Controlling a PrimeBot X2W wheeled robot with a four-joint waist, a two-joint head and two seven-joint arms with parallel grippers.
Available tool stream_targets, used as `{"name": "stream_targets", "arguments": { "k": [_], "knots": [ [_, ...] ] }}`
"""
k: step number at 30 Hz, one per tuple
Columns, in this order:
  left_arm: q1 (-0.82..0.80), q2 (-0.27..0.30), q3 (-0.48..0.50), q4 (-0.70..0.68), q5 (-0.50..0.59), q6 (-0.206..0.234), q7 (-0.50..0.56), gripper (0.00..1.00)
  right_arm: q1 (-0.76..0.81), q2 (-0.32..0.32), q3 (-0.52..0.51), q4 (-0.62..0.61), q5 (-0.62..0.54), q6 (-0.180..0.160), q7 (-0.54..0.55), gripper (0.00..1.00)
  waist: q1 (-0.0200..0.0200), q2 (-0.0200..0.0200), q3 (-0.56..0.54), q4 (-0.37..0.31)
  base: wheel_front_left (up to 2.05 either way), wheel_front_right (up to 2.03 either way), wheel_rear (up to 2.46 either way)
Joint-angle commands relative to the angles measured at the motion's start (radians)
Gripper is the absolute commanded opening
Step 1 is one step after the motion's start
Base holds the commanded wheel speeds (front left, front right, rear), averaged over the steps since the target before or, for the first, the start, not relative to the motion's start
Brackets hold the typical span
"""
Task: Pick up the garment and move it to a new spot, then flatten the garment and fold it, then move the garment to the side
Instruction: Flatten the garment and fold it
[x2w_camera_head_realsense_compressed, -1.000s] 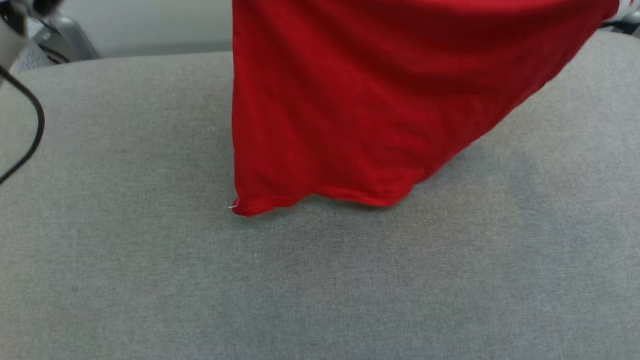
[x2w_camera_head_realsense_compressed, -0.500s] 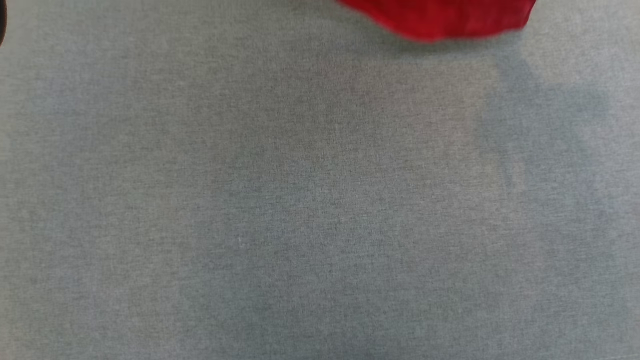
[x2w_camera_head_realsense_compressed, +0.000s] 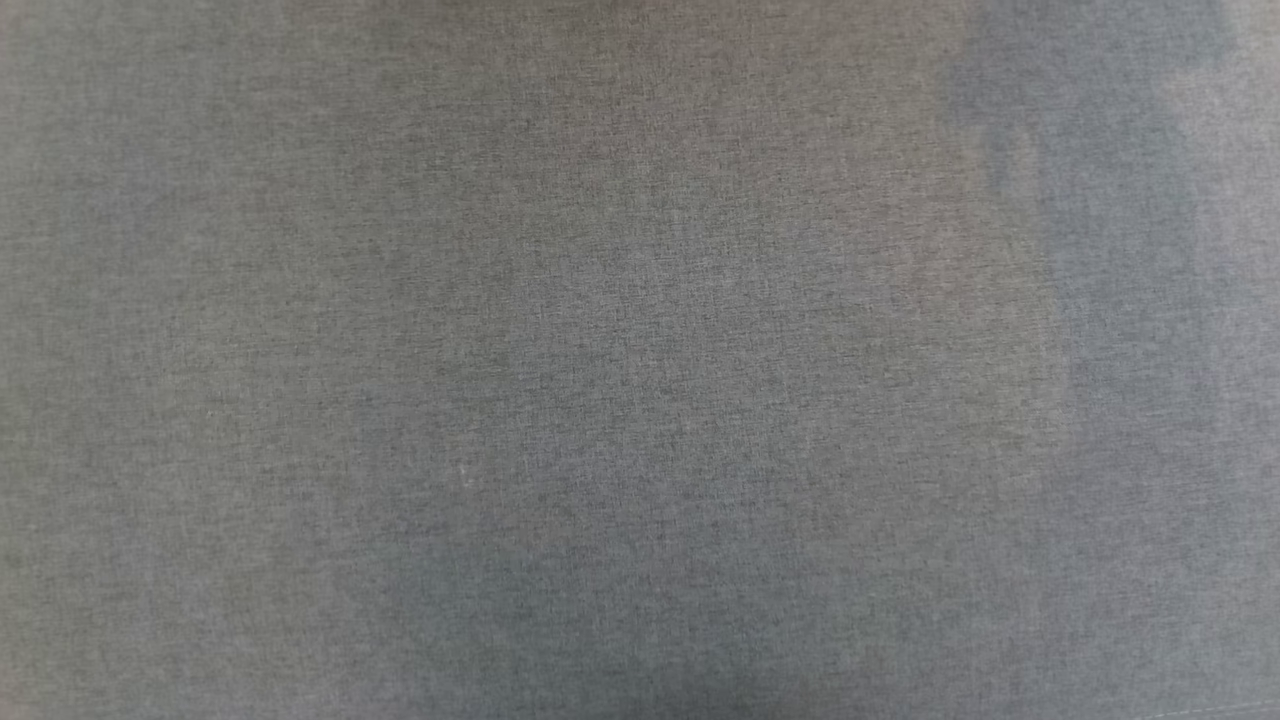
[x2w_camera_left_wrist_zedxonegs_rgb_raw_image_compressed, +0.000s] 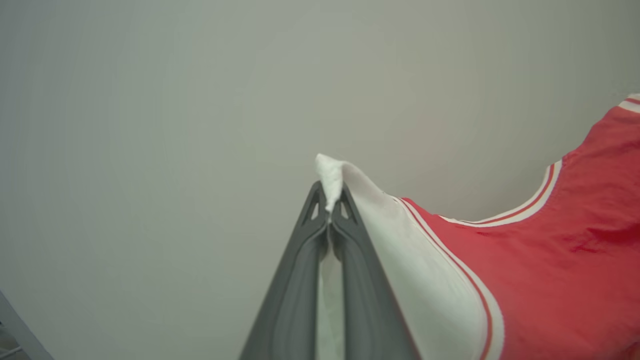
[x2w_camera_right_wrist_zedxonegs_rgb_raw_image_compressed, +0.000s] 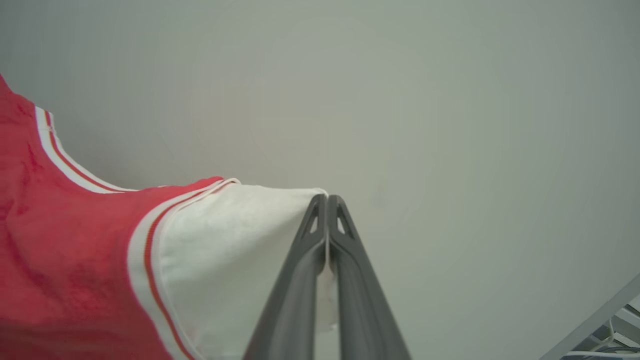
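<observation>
The surface (x2w_camera_head_realsense_compressed: 640, 360) is the biggest thing here: a flat spread of grey woven cloth with a fine, heathered grain. The head view shows it mottled with soft-edged darker shadows, the heaviest running down its right side.

Both wrist views look out at a plain, pale wall (x2w_camera_left_wrist_zedxonegs_rgb_raw_image_compressed: 150, 125), smooth and matte, and the garment (x2w_camera_left_wrist_zedxonegs_rgb_raw_image_compressed: 550, 280) hangs in front of it, held up by its two sleeves. In the left wrist view the garment's red body fills the lower right, a slightly rumpled knit with shallow creases. In the right wrist view the same red body (x2w_camera_right_wrist_zedxonegs_rgb_raw_image_compressed: 65, 260) fills the lower left.

Each white sleeve (x2w_camera_left_wrist_zedxonegs_rgb_raw_image_compressed: 425, 290) joins the red along a band of red-and-white striped trim (x2w_camera_left_wrist_zedxonegs_rgb_raw_image_compressed: 480, 300). A matching striped band (x2w_camera_left_wrist_zedxonegs_rgb_raw_image_compressed: 525, 210) curves along the scooped neck edge. The right wrist view shows the other sleeve (x2w_camera_right_wrist_zedxonegs_rgb_raw_image_compressed: 225, 250) pulled out flat and taut. No lettering can be seen on the side that faces the cameras.

The left tool (x2w_camera_left_wrist_zedxonegs_rgb_raw_image_compressed: 328, 200) is pinched tight on the first sleeve, and a small tuft of white cloth pokes out past its dark grey, tapered fingertips. The right tool (x2w_camera_right_wrist_zedxonegs_rgb_raw_image_compressed: 327, 200) is likewise clamped on the edge of the other sleeve, its fingers pressed together.

A grey frame bar (x2w_camera_right_wrist_zedxonegs_rgb_raw_image_compressed: 590, 320) crosses the lower right corner of the right wrist view.
</observation>
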Motion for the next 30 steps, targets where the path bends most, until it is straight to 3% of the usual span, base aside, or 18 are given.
{"name": "stream_targets", "arguments": {
  "k": [1, 8, 13, 17, 23, 30],
  "knots": [
    [0.034, 0.004, -0.004, 0.004, -0.017, -0.004, -0.008, 0.00, 0.010, 0.008, 0.017, 0.011, 0.012, -0.001, -0.018, 0.00, -0.0002, 0.0000, 0.004, -0.003, 0.00, 0.00, 0.00],
    [0.169, -0.003, -0.032, 0.040, -0.046, -0.031, -0.050, 0.00, 0.143, 0.054, 0.086, 0.049, 0.071, -0.001, -0.082, 0.00, -0.0002, 0.0000, -0.042, -0.011, 0.00, 0.00, 0.00],
    [0.288, -0.005, -0.041, 0.059, -0.073, -0.049, -0.103, 0.00, 0.282, 0.071, 0.108, 0.010, 0.155, -0.001, -0.105, 0.00, -0.0002, 0.0000, -0.082, -0.004, 0.00, 0.00, 0.00],
    [0.392, -0.008, -0.052, 0.064, -0.080, -0.038, -0.134, 0.00, 0.413, 0.061, 0.136, -0.050, 0.205, -0.001, -0.111, 0.00, -0.0002, 0.0000, -0.127, 0.003, 0.00, 0.00, 0.00],
    [0.573, 0.010, -0.047, 0.051, -0.116, -0.074, -0.159, 0.00, 0.604, 0.032, 0.125, -0.163, 0.241, -0.001, -0.113, 0.00, -0.0002, 0.0000, -0.199, 0.016, 0.00, 0.00, 0.00],
    [0.839, 0.037, 0.017, -0.040, -0.126, -0.065, -0.164, 0.00, 0.840, -0.017, 0.101, -0.286, 0.244, -0.001, -0.113, 0.00, -0.0002, 0.0000, -0.286, 0.032, 0.00, 0.00, 0.00]
  ]
}}
